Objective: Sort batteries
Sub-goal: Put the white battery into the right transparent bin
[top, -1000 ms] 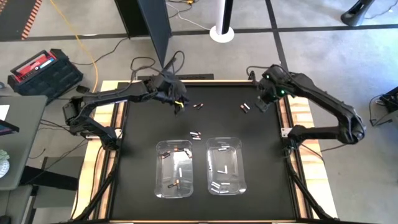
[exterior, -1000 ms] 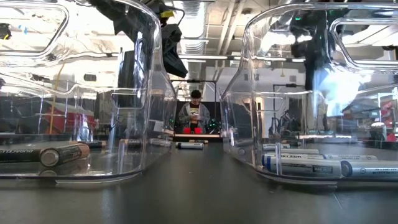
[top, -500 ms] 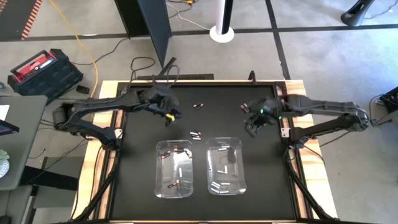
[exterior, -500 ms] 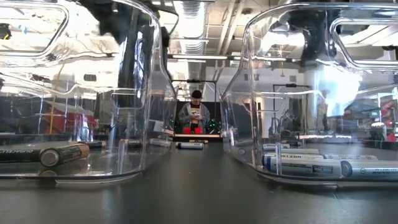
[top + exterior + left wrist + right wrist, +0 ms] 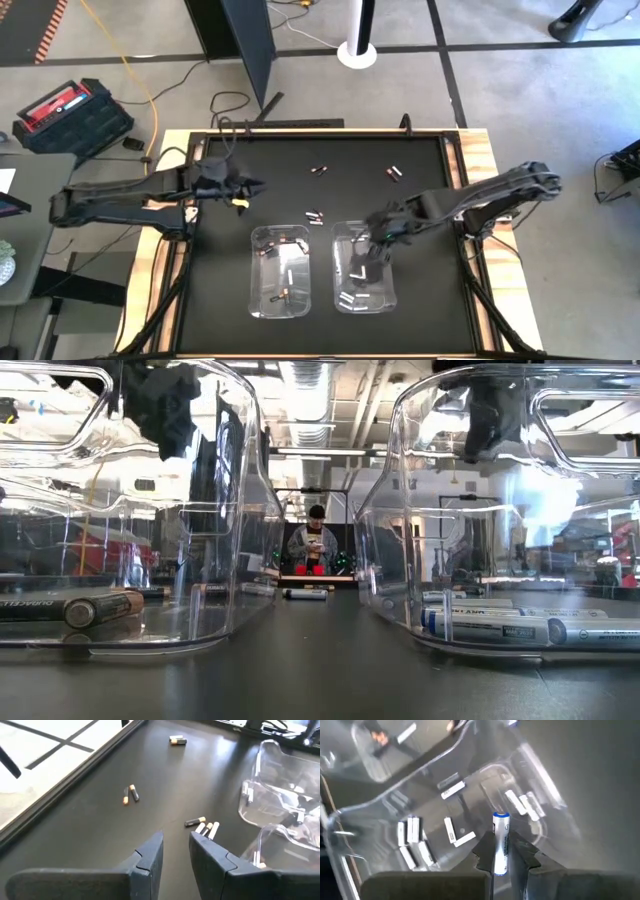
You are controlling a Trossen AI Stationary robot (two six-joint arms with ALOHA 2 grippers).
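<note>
With the right hand (image 5: 378, 243) poised over the right bin (image 5: 390, 262) in the high view, the coming move is judged to turn on one relation: the held cell sits directly above the bin that already contains the white batteries (image 5: 352, 298), so release calls only for a straight drop. The high view also shows the left hand (image 5: 240, 196) near the table's left edge, well apart from the left bin (image 5: 256, 280), with a loose cluster of batteries (image 5: 315, 215) lying between it and the bins and two further pairs near the far edge; the left arm is the nearer one to the left pair. The low view shows the two clear bins from table height, a dark cell (image 5: 70, 609) lying flat in one and white cells (image 5: 490, 627) in the other, plus a seated person (image 5: 314, 545) in the room beyond, but neither hand's fingers can be read there. The left wrist view shows the left fingers (image 5: 150, 857) slightly spread and empty, with four loose batteries (image 5: 201, 824) just ahead of them. The right wrist view alone shows the grip: the right fingers (image 5: 525, 854) pinch a white battery (image 5: 500, 840), its long axis along the fingers, pointing into the bin.
</note>
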